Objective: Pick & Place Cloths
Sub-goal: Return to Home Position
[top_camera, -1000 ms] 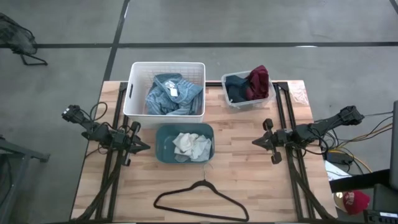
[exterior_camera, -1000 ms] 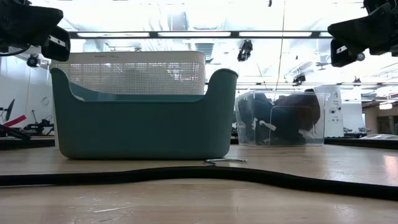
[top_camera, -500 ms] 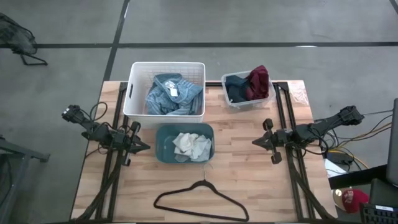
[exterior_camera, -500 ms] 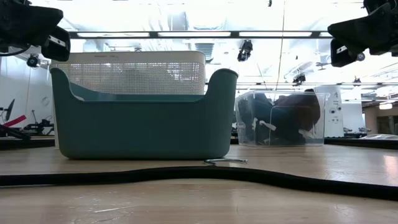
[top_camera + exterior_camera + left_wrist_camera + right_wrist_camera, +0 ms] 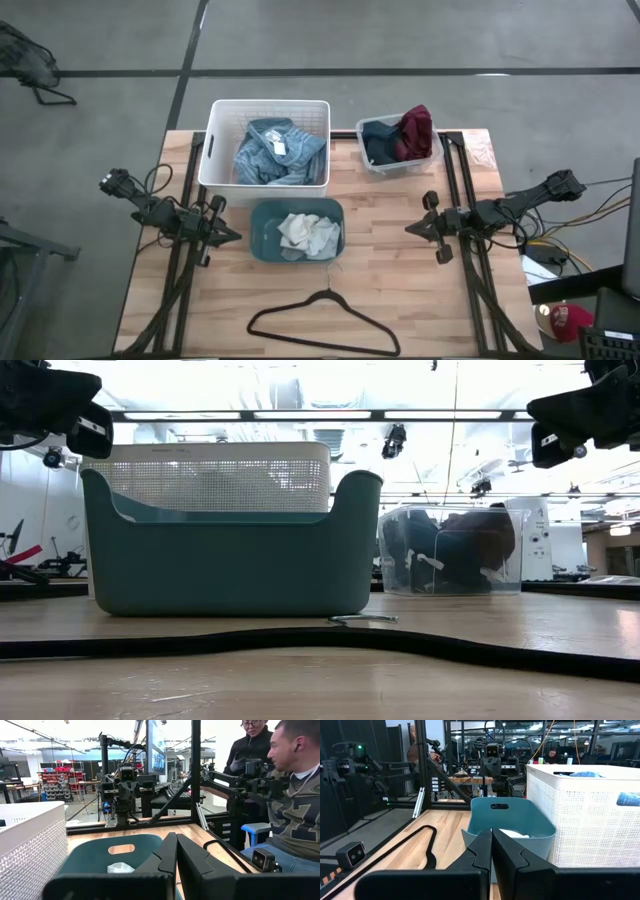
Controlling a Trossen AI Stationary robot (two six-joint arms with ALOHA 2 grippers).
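Observation:
The light blue striped cloth with a white tag (image 5: 277,150) lies bunched in the white bin (image 5: 216,140). The navy cloth (image 5: 379,143) and the maroon cloth (image 5: 417,130) sit in the clear bin (image 5: 432,160). Small white socks (image 5: 308,233) (image 5: 120,867) lie in the teal bin (image 5: 262,215). No pale pink cloth shows. My left gripper (image 5: 232,236) (image 5: 176,851) hovers shut left of the teal bin. My right gripper (image 5: 410,229) (image 5: 491,845) hovers shut right of it. Both point at the teal bin.
A black wire hanger (image 5: 322,322) lies on the wooden table near its near edge, its hook toward the teal bin. Black frame rails run along the table's left and right sides. People (image 5: 295,795) are beyond the table's near edge.

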